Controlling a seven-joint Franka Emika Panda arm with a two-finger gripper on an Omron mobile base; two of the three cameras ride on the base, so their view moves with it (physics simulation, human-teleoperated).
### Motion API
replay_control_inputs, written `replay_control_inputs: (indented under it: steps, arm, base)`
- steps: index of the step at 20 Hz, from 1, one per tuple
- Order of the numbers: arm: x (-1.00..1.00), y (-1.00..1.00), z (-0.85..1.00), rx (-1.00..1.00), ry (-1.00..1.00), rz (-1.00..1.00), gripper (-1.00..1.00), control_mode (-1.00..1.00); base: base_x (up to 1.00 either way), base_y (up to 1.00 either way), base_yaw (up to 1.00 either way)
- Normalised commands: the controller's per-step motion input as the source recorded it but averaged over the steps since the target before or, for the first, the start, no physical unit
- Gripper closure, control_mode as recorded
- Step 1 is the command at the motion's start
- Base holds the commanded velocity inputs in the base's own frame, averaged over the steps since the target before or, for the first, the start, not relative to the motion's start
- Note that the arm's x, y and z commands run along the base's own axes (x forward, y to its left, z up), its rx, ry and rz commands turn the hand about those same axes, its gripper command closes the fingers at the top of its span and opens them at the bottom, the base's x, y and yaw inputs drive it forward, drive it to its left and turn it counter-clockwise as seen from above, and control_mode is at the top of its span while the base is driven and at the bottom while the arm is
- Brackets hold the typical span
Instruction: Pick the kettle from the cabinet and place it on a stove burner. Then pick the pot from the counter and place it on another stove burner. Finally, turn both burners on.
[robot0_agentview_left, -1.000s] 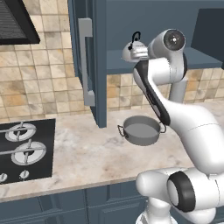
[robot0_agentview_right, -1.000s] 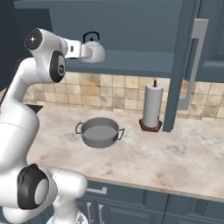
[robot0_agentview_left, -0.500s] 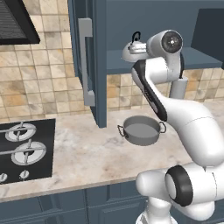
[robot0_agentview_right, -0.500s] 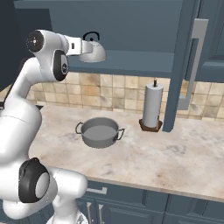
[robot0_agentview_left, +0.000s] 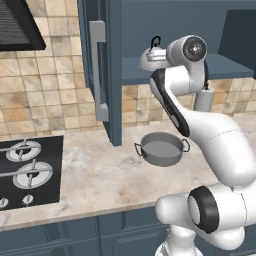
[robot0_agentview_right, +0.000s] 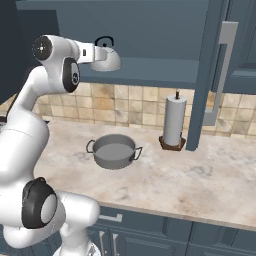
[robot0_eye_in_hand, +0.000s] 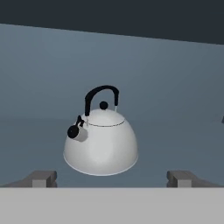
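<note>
Hand view showed us the kettle (robot0_eye_in_hand: 101, 142) dead ahead on the cabinet (robot0_eye_in_hand: 175, 87) shelf, its spout toward nine o'clock and its black handle arched at twelve. Our gripper (robot0_eye_in_hand: 112, 178) stood spread wide with nothing between the fingertips (robot0_eye_in_hand: 43, 178), which sat at about seven and five o'clock of the kettle's base, short of its body.

Over the last second we had changed little: the arm had edged slightly closer to the shelf, the jaws had stayed at full spread, and the kettle had not moved. We took that to mean the approach was nearly finished and the first pick had not yet begun.

From the right base view, the pot (robot0_agentview_right: 114, 151) waited on the counter (robot0_agentview_right: 210, 175), at about six o'clock below the kettle (robot0_agentview_right: 106, 59). From the left base view, the stove burners (robot0_agentview_left: 27, 162) lay bare.
</note>
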Motion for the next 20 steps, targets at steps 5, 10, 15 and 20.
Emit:
replay_control_inputs:
  steps: [5,10,15,20]
  arm:
    - [0.17,0.0,0.0,0.0,0.0,0.0,-1.0,-1.0]
    - [0.46,0.01,0.0,0.0,0.01,0.0,-1.0,-1.0]
    - [0.42,0.07,0.0,0.0,0.0,0.0,-1.0,-1.0]
    - [0.0,0.05,0.0,-0.05,-0.04,0.0,-1.0,-1.0]
  base:
    - [0.0,0.0,0.0]
    - [0.0,0.0,0.0]
    - [0.0,0.0,0.0]
    - [0.0,0.0,0.0]
